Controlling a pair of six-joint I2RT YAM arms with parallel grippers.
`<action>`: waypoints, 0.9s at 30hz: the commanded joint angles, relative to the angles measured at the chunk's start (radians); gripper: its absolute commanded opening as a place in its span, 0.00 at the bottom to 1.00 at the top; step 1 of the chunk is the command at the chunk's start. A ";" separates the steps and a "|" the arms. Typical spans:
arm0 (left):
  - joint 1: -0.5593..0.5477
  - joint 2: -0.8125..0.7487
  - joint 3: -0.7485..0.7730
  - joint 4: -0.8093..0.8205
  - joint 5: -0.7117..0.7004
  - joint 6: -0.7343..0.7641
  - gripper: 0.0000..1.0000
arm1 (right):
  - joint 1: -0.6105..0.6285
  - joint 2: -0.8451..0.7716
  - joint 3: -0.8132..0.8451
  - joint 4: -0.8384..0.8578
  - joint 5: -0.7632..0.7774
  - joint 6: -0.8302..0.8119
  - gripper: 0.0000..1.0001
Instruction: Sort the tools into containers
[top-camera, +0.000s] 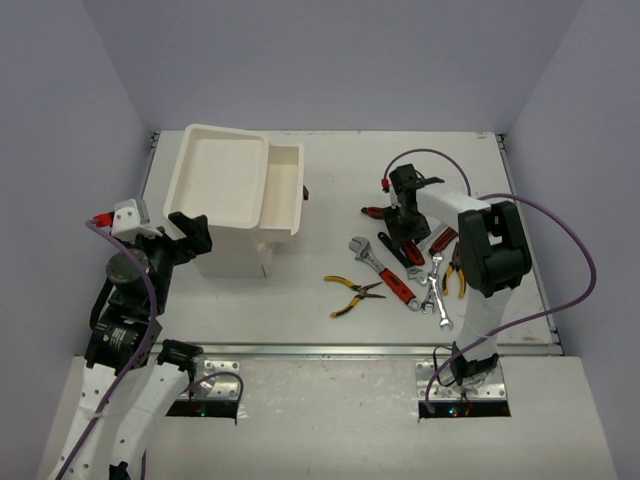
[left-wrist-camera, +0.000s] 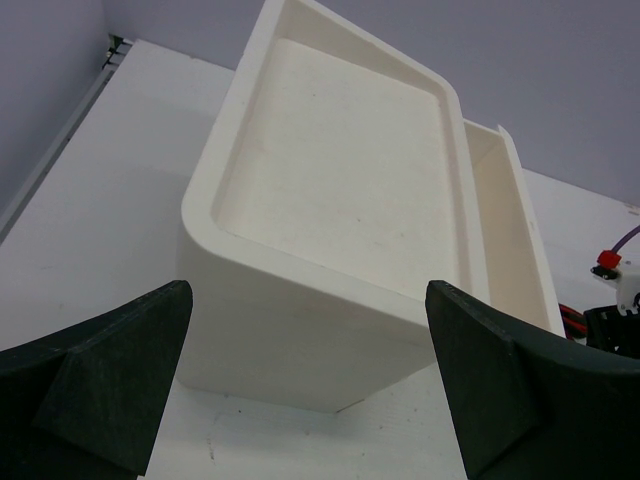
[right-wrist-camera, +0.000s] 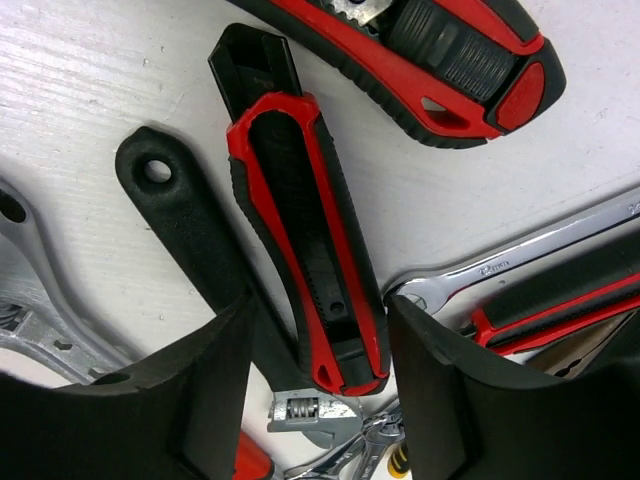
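The red-and-black cutter (right-wrist-camera: 305, 240) lies flat on the table (top-camera: 330, 200) in the tool heap on the right, well apart from the white box (top-camera: 230, 255) over on the left. The right gripper (right-wrist-camera: 320, 330) is down over the cutter's butt end, jaws spread either side of the handle, nothing clamped yet.

Trouble spot imo: the black wrench (right-wrist-camera: 190, 230) lies right against the cutter and seems to run under the finger on that side. Closing could pinch both, or shove the wrench and twist the cutter out of line. Grabbing that near the end also means the long body might droop or swing on the lift. A silver spanner (right-wrist-camera: 500, 265) sits just beside the other finger, so it could get bumped too.

The left gripper (left-wrist-camera: 308, 330) hangs by the box, spread wide and holding nothing.
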 joint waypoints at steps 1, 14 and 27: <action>-0.012 -0.009 -0.001 0.032 0.013 0.002 1.00 | -0.033 0.004 0.020 0.041 -0.062 -0.019 0.53; -0.013 -0.008 -0.001 0.034 0.017 0.004 1.00 | -0.080 0.007 0.027 0.039 -0.160 -0.027 0.42; -0.014 -0.013 -0.002 0.034 0.015 0.004 1.00 | -0.068 -0.144 -0.011 0.069 -0.188 0.069 0.04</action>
